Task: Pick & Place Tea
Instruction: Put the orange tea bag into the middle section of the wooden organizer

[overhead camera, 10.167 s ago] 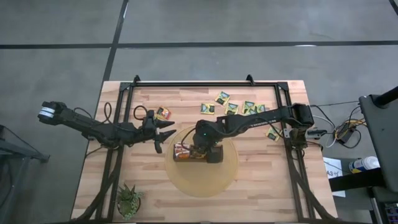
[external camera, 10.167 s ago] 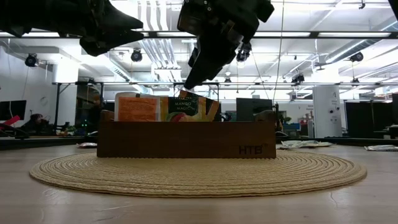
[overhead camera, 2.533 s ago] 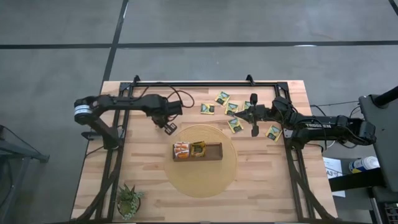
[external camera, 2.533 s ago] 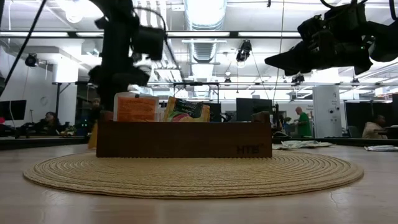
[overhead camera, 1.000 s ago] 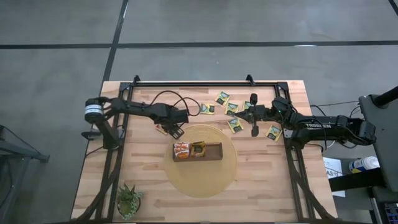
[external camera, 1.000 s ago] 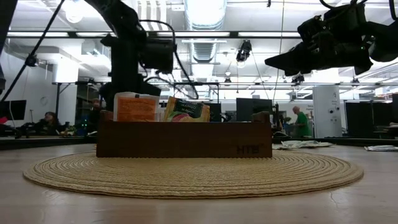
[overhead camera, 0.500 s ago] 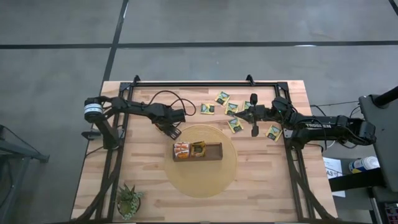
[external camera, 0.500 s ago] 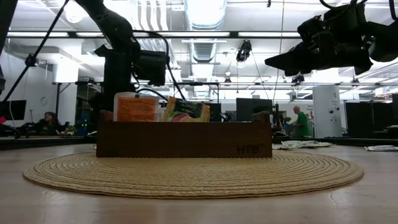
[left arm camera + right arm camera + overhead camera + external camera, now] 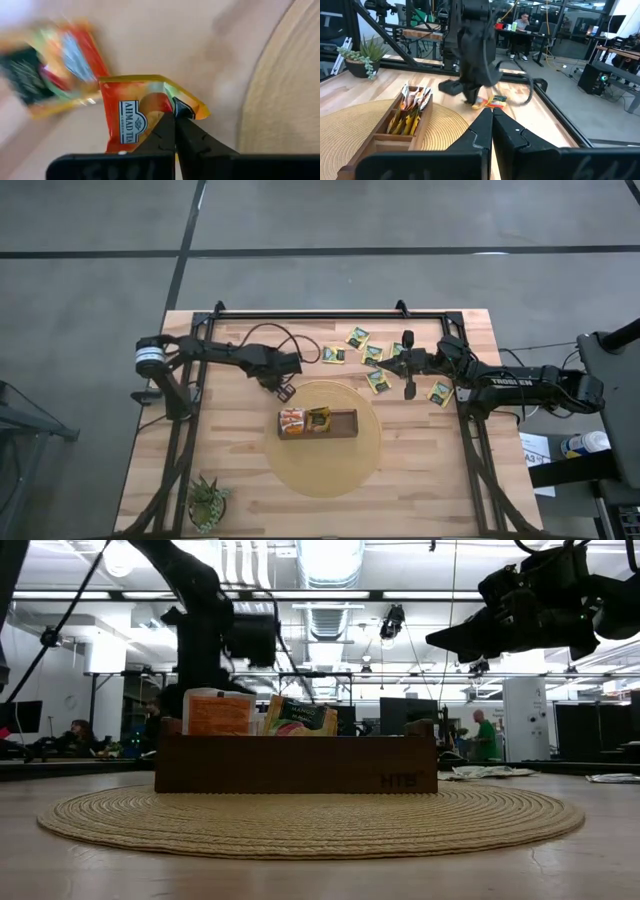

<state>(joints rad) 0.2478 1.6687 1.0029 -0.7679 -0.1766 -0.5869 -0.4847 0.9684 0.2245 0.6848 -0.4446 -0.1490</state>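
High view shows the wooden table (image 9: 400, 480) with a round woven mat (image 9: 325, 470) and a long wooden box (image 9: 340, 423) already holding a few sachets. Right gripper (image 9: 407, 375) hangs shut and empty over the loose tea sachets (image 9: 378, 380). Left gripper (image 9: 174, 117) has its jaws pinched on the corner of an orange-red Ahmad tea sachet (image 9: 131, 112), just off the mat's edge. It looks feather-light, floppy and probably slick, so I'd grip deeper than that corner.

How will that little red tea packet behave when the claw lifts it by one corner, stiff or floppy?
Probably a bit floppy: the red tea packet already bends upward where the left gripper pinches its edge. It looks thin and flat, so likely very light. Its glossy wrapper might slip, since only a small corner sits between the shut fingers.
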